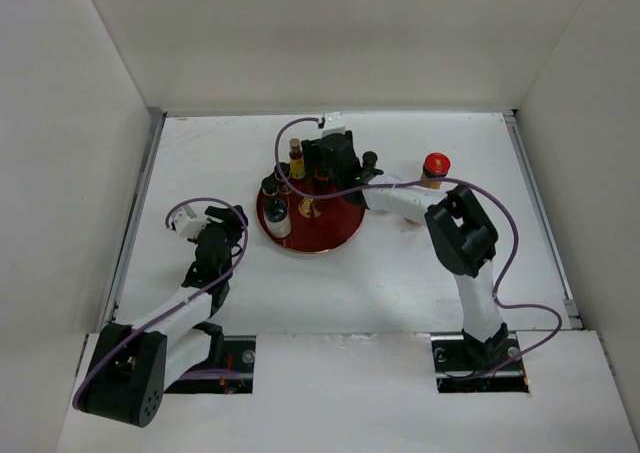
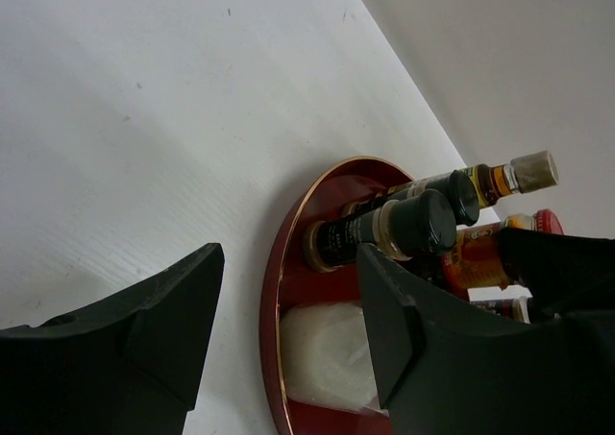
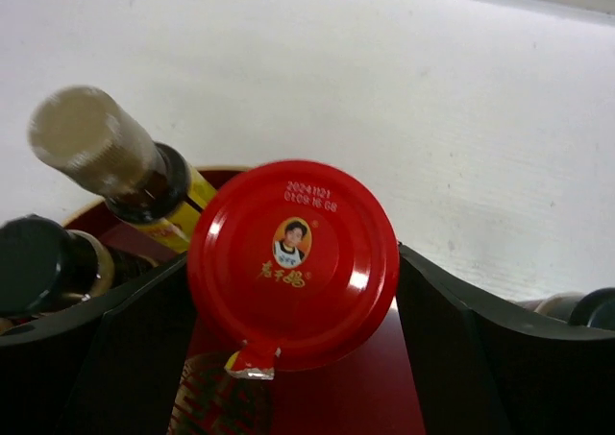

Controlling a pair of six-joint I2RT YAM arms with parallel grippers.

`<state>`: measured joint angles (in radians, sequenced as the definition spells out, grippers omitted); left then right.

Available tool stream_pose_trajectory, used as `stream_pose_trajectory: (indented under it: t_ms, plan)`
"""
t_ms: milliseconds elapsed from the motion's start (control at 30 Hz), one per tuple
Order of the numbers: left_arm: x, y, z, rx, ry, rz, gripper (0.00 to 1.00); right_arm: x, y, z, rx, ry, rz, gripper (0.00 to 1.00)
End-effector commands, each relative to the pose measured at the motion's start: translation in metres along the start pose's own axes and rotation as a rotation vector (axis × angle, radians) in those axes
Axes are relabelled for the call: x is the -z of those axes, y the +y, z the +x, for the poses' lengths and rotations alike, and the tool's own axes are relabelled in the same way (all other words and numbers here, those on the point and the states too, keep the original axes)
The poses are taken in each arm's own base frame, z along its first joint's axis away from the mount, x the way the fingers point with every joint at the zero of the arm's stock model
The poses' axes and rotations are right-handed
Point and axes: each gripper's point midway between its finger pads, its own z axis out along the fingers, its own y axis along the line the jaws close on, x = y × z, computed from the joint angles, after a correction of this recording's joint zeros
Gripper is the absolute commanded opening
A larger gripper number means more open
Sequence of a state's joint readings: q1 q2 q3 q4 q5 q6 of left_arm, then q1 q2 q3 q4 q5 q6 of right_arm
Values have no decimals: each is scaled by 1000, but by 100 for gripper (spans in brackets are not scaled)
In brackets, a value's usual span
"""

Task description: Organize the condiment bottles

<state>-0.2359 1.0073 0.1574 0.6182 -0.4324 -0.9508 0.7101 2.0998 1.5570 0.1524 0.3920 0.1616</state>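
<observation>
The round dark-red tray [image 1: 325, 235] holds a yellow-labelled bottle [image 1: 297, 161], dark black-capped bottles [image 1: 270, 188] and a whitish, black-lidded jar [image 1: 280, 220] along its left side. My right gripper [image 1: 335, 161] hangs over the tray's back. In the right wrist view it [image 3: 293, 272] is open around a red-lidded jar [image 3: 293, 257], above the tray floor [image 3: 365, 397]. A second red-lidded jar [image 1: 434, 168] stands on the table to the right. My left gripper [image 1: 228, 228] is open and empty, just left of the tray; its view shows the whitish jar [image 2: 327, 353] and a dark bottle [image 2: 384, 229].
A dark black-capped bottle [image 1: 371, 160] stands on the table just right of my right gripper. White walls enclose the table on the left, back and right. The right arm's cable [image 1: 500, 273] loops over the table's right side.
</observation>
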Motion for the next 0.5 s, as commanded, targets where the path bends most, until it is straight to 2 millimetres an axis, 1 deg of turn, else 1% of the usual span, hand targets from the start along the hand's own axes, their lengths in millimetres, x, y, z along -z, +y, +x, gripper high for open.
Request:
stream_pose_trajectory:
  t_ms: [0, 100, 200, 267, 300, 400, 433, 467]
  plan:
    - [-2, -12, -5, 34, -17, 44, 56, 27, 12, -86, -100, -212, -50, 87]
    - [0, -15, -9, 33, -30, 54, 56, 47, 4, -102, -137, -238, -53, 89]
    - [-1, -13, -7, 31, -26, 48, 56, 65, -15, -116, -163, -263, -66, 92]
    - [0, -16, -8, 32, -23, 55, 56, 67, -35, -116, -180, -265, -54, 90]
    - [0, -17, -9, 30, -28, 57, 56, 67, -47, -114, -191, -259, -35, 85]
    - [0, -15, -10, 27, -35, 53, 56, 66, -83, -97, -209, -224, 52, 61]
    - [0, -15, -10, 26, -33, 50, 56, 65, -93, -91, -209, -214, 83, 58]
    - [0, -15, -8, 28, -28, 51, 56, 65, -103, -86, -204, -205, 115, 58]
